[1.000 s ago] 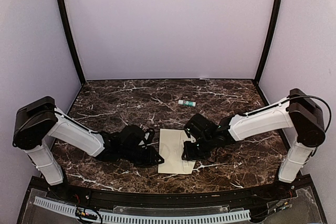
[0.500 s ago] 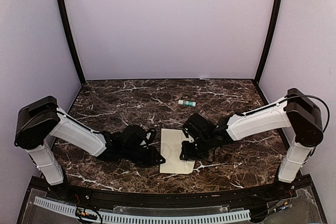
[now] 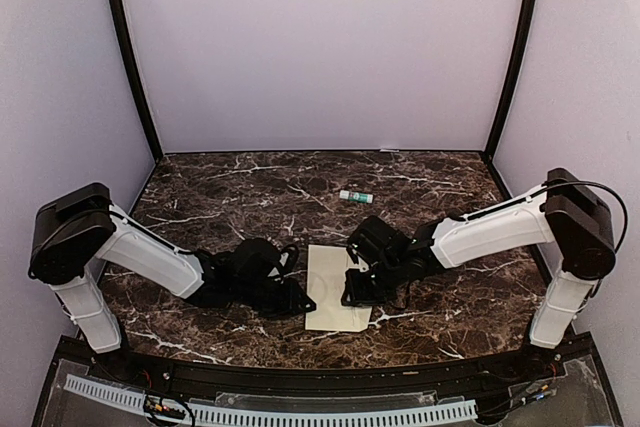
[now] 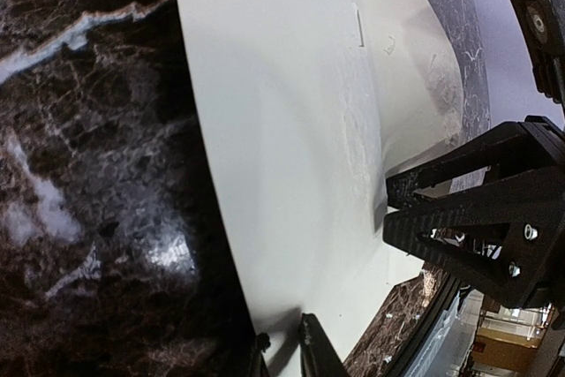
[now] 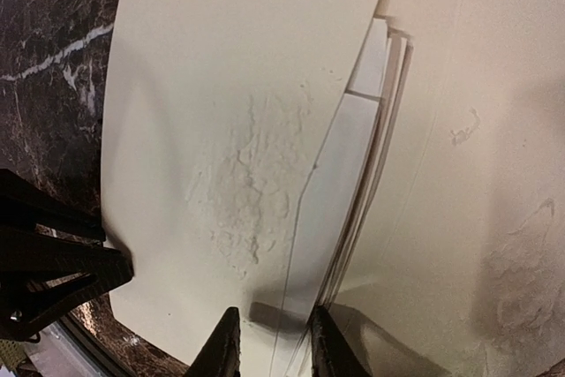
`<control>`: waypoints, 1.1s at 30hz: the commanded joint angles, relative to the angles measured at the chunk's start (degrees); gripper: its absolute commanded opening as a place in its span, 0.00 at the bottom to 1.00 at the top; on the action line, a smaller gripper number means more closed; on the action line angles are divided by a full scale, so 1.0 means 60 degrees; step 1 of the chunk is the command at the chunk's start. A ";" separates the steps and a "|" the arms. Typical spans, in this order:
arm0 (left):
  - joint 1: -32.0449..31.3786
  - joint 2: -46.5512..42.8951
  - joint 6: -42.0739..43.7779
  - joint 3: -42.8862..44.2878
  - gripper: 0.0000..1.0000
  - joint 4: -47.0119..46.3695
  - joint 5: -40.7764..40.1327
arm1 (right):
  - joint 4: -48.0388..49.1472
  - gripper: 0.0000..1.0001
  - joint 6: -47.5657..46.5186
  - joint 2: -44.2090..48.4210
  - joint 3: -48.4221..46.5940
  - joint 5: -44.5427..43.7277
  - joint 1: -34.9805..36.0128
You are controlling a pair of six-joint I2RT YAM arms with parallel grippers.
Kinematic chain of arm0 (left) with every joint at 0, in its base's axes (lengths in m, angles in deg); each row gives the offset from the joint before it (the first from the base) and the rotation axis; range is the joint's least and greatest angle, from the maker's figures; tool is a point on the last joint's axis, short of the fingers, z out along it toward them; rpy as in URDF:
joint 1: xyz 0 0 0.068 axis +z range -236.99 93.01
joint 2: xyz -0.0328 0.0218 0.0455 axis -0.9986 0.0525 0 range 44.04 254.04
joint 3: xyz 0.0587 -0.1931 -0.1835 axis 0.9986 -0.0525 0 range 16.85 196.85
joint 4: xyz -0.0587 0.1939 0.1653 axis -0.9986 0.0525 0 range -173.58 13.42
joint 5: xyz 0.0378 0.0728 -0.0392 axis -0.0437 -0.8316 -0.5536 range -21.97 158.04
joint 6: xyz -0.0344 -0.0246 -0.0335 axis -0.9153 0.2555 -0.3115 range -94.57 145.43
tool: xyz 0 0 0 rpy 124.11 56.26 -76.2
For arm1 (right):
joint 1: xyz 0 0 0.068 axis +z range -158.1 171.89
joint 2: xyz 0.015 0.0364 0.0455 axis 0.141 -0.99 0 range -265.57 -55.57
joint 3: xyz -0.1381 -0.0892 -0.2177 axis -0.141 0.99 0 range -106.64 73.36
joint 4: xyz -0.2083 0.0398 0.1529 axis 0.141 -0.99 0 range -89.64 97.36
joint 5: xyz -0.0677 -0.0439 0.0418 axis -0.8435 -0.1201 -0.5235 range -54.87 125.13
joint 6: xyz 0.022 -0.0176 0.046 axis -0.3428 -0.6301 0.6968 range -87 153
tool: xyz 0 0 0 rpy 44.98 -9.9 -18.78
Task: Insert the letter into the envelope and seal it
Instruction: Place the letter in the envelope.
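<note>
Apparently close to the sealing stage, judging by layout. Envelope [image 3: 338,287] flat on the marble table [image 3: 220,187], near the front edge, between the two arms, so within reach of both.

Via rt wrist cam: what looks like the flap [image 5: 238,86], a broad cream face w/ slanted edge, lying over a stack of thin paper edges, prob. the folded letter [image 5: 366,121]. Looks tucked in, w/ only a sliver showing; not sure which layer is which. Rough wrinkled patch on that face, maybe glue, can't confirm.

Right gripper [image 5: 272,320] tip-down on the paper, jaws a narrow gap apart, astride the slanted edge. Nothing plainly pinched. Prob. there to press or steady the flap over the layers.

Left gripper [image 4: 281,328] low at the envelope's near left corner, tips close together w/ the corner at or between them. Can't tell whether nipping it or just pinning it. Likely an anchor against sliding during work on the other side.

Small white/green tube, prob. a glue stick [image 3: 355,196], well apart toward the back, clear of both arms.
</note>
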 commanded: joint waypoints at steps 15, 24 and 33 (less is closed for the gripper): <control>-0.0174 -0.1143 0.0152 -0.0194 0.36 0.1025 -0.0910 | -0.0794 0.29 -0.0111 0.0525 -0.0599 -0.0661 0.0101; 0.0138 -0.1739 0.0520 -0.0146 0.47 0.1608 -0.1171 | -0.1228 0.36 -0.0522 0.0646 -0.0925 -0.1047 -0.0412; 0.0514 -0.0919 0.0639 0.0297 0.47 0.0934 -0.0610 | -0.1057 0.38 -0.0882 -0.0084 -0.1343 -0.0780 -0.0740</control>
